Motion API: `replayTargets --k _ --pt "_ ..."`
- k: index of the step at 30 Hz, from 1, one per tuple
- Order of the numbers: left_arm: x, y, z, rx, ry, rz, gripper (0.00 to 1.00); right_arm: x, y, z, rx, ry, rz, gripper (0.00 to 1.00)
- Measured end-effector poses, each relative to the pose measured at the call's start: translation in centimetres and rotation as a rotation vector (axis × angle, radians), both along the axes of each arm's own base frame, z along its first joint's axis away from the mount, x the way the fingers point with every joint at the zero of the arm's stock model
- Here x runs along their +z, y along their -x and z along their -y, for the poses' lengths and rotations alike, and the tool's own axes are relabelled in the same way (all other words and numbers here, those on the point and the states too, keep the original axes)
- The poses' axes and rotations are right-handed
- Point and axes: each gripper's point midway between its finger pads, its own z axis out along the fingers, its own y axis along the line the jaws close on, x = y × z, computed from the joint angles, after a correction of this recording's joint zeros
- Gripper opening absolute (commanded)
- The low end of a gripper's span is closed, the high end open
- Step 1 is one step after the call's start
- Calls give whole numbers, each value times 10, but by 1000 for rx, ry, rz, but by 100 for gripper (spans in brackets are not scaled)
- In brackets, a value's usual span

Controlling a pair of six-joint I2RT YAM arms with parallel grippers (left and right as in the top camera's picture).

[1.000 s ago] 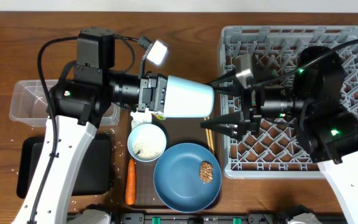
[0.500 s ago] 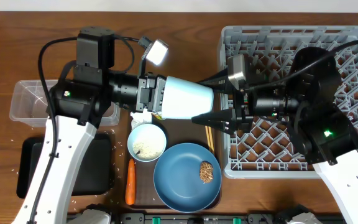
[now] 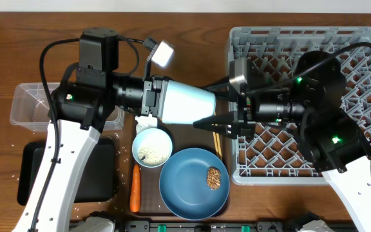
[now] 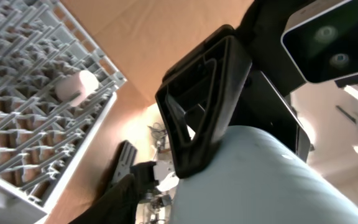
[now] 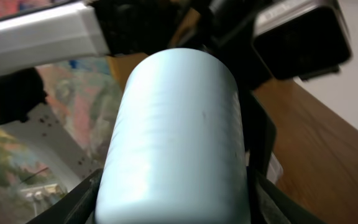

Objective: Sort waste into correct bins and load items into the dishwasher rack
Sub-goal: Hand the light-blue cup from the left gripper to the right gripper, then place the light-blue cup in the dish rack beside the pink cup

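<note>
While the small, smooth light-blue cup [image 3: 187, 104] hangs sideways just beside the large grey pegged plastic rack [image 3: 340, 38], left pincer [image 3: 161, 102] and right pincer [image 3: 209, 106] flank its ends, whether either is clamped I cannot tell.

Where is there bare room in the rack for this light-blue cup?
Free: the rack's back row and front-left cells. Its middle is hidden under the right arm. Crowded: bowl and blue plate beside it.
</note>
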Motion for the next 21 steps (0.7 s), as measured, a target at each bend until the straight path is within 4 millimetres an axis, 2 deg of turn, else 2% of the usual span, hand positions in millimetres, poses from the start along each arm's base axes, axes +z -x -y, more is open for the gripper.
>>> replayTargets --k 5,8,14,21 --pt "-14 -18 -1 103 -83 16 61 -14 -7 7 -79 53 -63 36" --pt "-23 -31 -5 174 -133 26 64 -24 -14 24 -182 103 -117 36" --pt "-32 -53 -23 294 -187 30 64 -41 -39 91 -511 192 -196 38" --pt "-37 -66 -43 371 -213 1 65 -81 -50 196 -969 343 -371 40"
